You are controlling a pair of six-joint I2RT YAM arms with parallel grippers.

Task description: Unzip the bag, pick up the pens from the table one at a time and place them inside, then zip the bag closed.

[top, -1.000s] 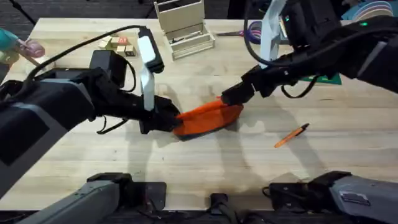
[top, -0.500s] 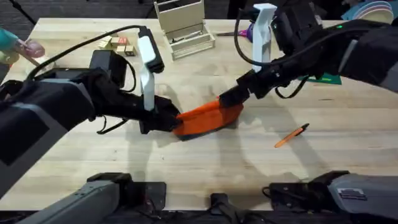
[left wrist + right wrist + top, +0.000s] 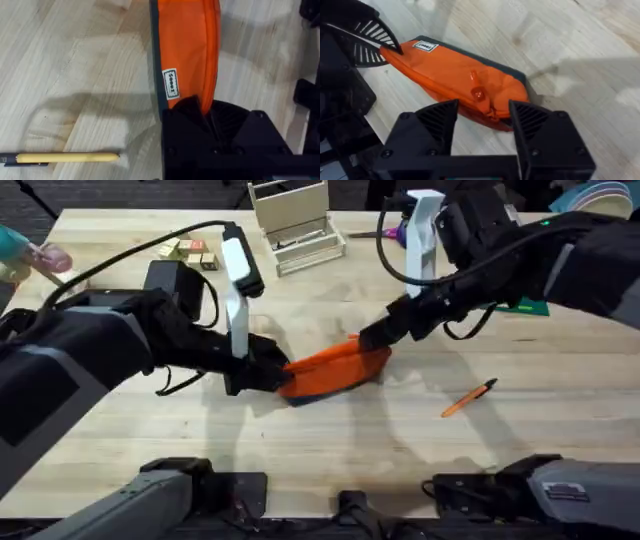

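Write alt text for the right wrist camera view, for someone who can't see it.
An orange zip bag lies on a light wood table, with the right hand open just above its near end, fingers either side of the zip pull. At the bag's far end, the left hand pinches the fabric.

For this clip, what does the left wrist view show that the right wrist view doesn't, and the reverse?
Left wrist alone: a yellowish-tan pen lying on the light wood-grain table beside the small orange fabric pouch. Right wrist alone: the open right gripper just short of the pouch's near end, with its orange zip pull between the fingers. Both share the pouch, its white label and the left gripper clamped on the other end.
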